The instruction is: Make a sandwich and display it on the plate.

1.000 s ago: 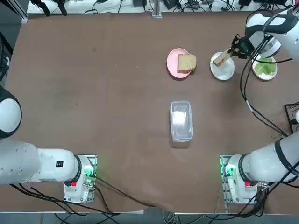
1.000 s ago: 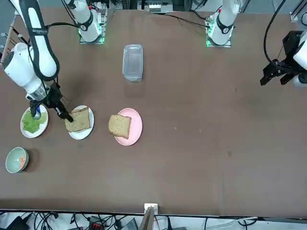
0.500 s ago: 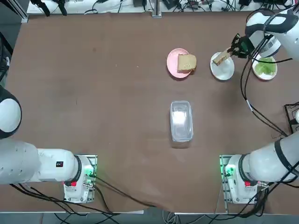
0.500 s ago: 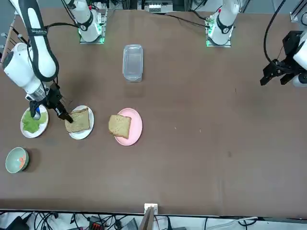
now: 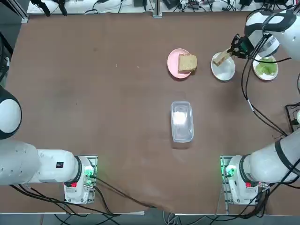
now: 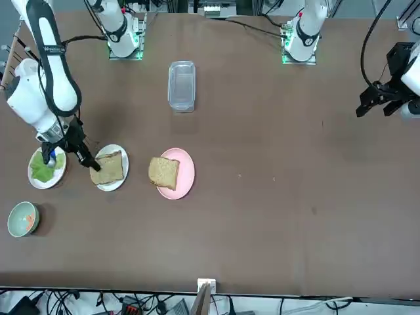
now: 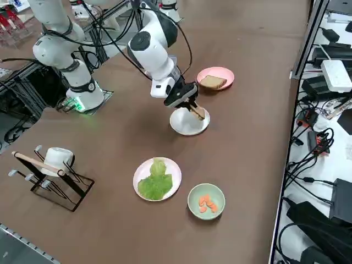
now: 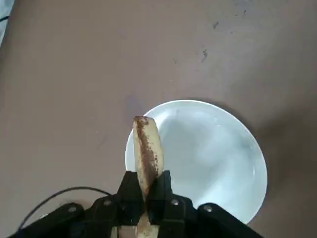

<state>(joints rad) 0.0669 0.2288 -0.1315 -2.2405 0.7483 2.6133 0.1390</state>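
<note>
There are three plates: one pink [image 5: 172,63], one white [image 8: 213,148] and one under lettuce [image 7: 138,176]; two bread slices, one on the pink plate [image 5: 187,63] and one above the white plate [image 8: 148,153]; one pile of lettuce [image 7: 155,181]; one bowl [image 7: 192,206]; several orange pieces [image 7: 209,204], too bunched to count surely; one clear box [image 5: 182,122]; one rack [image 7: 77,192]; one cup [image 7: 58,159].

no readable text, no legible labels or numbers
</note>
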